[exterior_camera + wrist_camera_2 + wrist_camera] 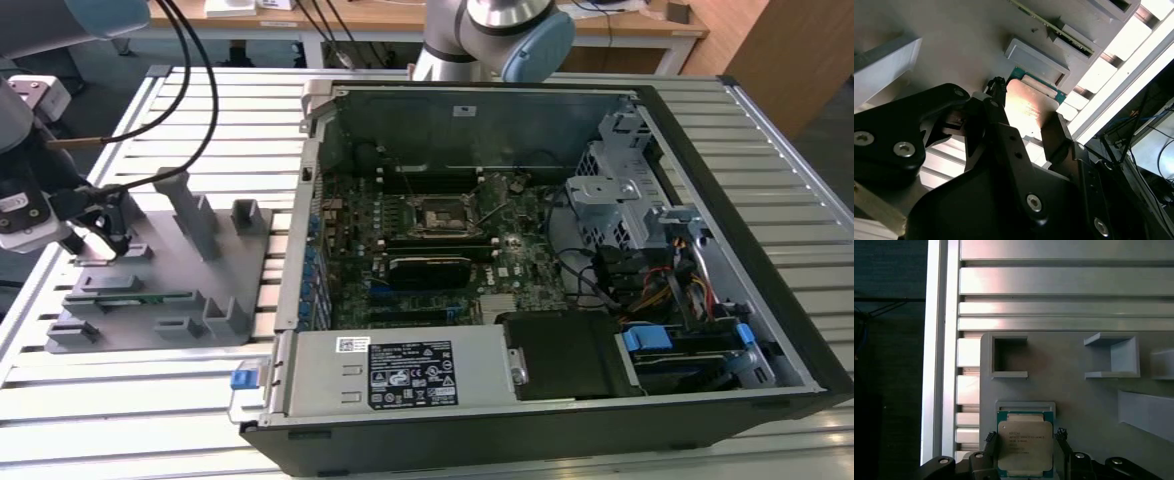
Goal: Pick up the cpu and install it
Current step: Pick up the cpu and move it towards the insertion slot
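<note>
While the slatted metal worktop [174, 400] stretches across the whole scene, an open computer case [747, 130] lies on it, taking up the middle and the exterior view's right. The motherboard faces up inside the case, with its black socket [438, 217] near the centre. At the exterior view's left, just beside the case, a grey fixture plate [147, 270] with raised blocks rests on the slats.

The arm's end effector [100, 243] is down low over the left part of that plate, well apart from the socket. In the first wrist view the cpu [1025, 447] lies flat on the plate, silver lid up, one edge against a low grey stop [1025, 406]. The end effector [1025, 436] straddles it. Its black fingers [990, 439] stand parted, one at each opposite side of the chip, with no gap showing at either, so it looks clamped. In the second wrist view the cpu [1029, 112] sits between the same two fingers [1054, 132].
</note>
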Available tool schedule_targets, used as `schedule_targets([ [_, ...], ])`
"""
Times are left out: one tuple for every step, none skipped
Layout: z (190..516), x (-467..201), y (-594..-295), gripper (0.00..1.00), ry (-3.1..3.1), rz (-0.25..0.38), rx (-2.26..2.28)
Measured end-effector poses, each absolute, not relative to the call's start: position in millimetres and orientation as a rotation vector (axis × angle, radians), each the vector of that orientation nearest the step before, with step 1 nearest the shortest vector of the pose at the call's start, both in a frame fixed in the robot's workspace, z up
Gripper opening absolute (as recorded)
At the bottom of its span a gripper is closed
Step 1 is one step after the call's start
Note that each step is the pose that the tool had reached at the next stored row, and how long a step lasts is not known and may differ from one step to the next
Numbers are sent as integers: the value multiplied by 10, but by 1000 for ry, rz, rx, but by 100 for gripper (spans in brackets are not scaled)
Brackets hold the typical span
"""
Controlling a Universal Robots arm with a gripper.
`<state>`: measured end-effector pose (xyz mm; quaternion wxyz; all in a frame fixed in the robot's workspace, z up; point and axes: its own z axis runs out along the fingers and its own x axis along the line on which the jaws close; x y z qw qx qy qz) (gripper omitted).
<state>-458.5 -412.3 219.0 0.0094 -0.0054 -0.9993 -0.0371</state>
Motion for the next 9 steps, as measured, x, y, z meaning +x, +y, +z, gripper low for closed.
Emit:
schedule_targets([
  [2193,-4585,-4123,53,-3121,-116,-17],
  [2196,-4585,-4123,53,-3121,-116,-17],
  [2200,-4585,-4123,53,-3120,-116,-17],
  [2203,-4585,-4123,53,-3121,-116,-17],
  [2206,-4585,-4123,53,-3121,-116,-17],
  [2209,-4585,-4123,53,-3121,-117,-17],
  [2212,-4585,-4123,53,-3121,-117,-17],
  [2215,-4585,-4123,53,-3121,-117,-17],
  [2218,-4585,-4123,53,-3121,-117,-17],
])
